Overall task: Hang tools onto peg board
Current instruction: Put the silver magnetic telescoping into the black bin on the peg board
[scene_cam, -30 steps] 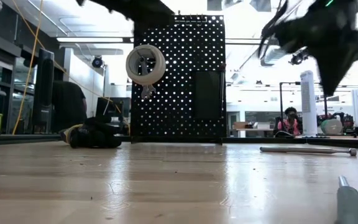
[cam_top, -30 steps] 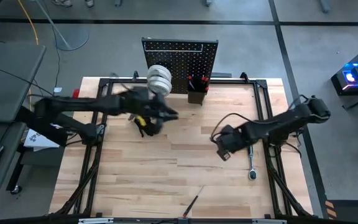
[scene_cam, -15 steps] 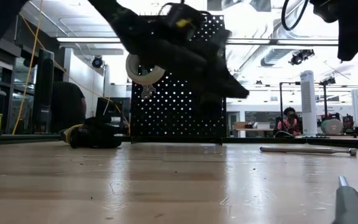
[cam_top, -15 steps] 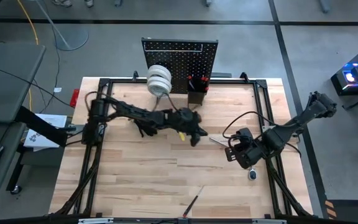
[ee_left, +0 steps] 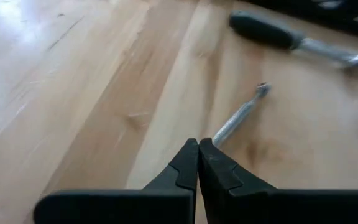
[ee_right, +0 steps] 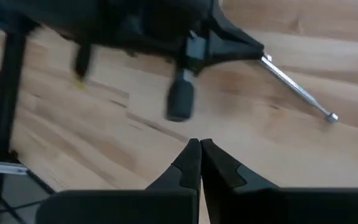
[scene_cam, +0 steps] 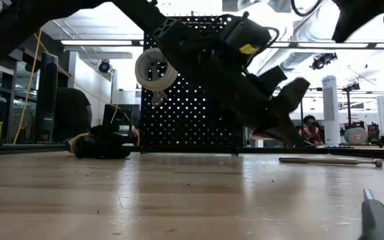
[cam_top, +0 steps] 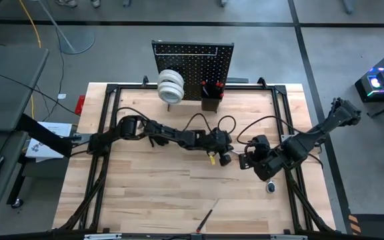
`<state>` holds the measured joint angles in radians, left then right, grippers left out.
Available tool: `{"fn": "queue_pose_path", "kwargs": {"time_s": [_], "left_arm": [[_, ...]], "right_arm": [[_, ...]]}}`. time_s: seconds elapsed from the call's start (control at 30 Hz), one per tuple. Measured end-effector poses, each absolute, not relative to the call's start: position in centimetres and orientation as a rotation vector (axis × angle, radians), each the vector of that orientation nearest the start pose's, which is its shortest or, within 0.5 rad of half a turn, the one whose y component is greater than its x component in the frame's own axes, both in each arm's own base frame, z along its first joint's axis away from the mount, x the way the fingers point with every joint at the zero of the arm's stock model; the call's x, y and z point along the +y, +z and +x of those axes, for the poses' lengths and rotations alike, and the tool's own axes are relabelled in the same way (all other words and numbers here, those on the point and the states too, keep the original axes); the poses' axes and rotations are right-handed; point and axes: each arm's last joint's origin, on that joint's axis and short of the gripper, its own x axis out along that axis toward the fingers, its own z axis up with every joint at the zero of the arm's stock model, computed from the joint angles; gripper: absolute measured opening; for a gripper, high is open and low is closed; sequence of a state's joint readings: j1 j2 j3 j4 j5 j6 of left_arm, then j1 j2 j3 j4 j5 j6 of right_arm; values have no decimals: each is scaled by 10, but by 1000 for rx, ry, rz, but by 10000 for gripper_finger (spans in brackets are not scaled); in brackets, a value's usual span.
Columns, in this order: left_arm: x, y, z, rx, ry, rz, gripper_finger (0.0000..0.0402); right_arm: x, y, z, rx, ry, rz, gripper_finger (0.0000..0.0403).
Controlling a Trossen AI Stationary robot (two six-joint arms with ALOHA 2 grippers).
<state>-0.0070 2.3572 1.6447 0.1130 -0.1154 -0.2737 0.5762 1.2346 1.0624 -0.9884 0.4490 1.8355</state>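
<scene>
while the left arm lies stretched low across the middle of the table, its left gripper (cam_top: 224, 157) sits right over a thin silver rod (ee_left: 236, 118) lying flat on the wood, fingers pressed tip to tip with nothing between them. the wrist view shows the rod's near end running up to just ahead of those closed tips, so it looks like a line-up on the tool, not a hold. a closed pair can't take the rod, so my guess is the jaws have to part before any pickup.

the right gripper (cam_top: 247, 162) hangs close by on the other side, its fingers shut too and empty. the two grippers sit nearly nose to nose over the same patch of table, and that crowding looks like the risk here.

beyond the right arm, a silver ratchet (cam_top: 271, 179) lies flat near the right edge, and a slim dark-handled screwdriver (cam_top: 206, 218) rests alone at the near edge, both waiting.

at the far edge the peg board (cam_top: 193, 59) stands upright, a white tape roll (cam_top: 171, 85) hanging on a peg at its left, and the small black bin (cam_top: 211, 99) on its front holding a couple of red-handled tools upright.
</scene>
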Motion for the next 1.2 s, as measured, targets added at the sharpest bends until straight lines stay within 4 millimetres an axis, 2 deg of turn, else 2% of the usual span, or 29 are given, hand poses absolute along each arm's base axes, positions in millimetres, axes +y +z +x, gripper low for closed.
{"fn": "queue_pose_path", "kwargs": {"time_s": [0.2, 0.4, 0.6, 0.73, 0.9, 1.07, 1.2], "left_arm": [[3, 116, 508, 612, 289, -209, 0], [5, 116, 509, 610, 282, -227, 0], [-11, 116, 508, 597, 296, -258, 0], [-22, 105, 510, 582, 313, -239, 0], [-20, 96, 511, 563, 379, -269, 0], [-18, 100, 511, 559, 382, -279, 0], [-19, 126, 515, 442, 361, -250, 0]], "right_arm": [[110, 300, 195, 657, -752, 1079, 0], [109, 301, 195, 645, -756, 1071, 0], [108, 300, 194, 642, -770, 1053, 0], [107, 300, 193, 648, -778, 1044, 0], [108, 300, 194, 642, -772, 1051, 0], [108, 300, 194, 645, -771, 1044, 0], [107, 300, 193, 649, -772, 1028, 0]]}}
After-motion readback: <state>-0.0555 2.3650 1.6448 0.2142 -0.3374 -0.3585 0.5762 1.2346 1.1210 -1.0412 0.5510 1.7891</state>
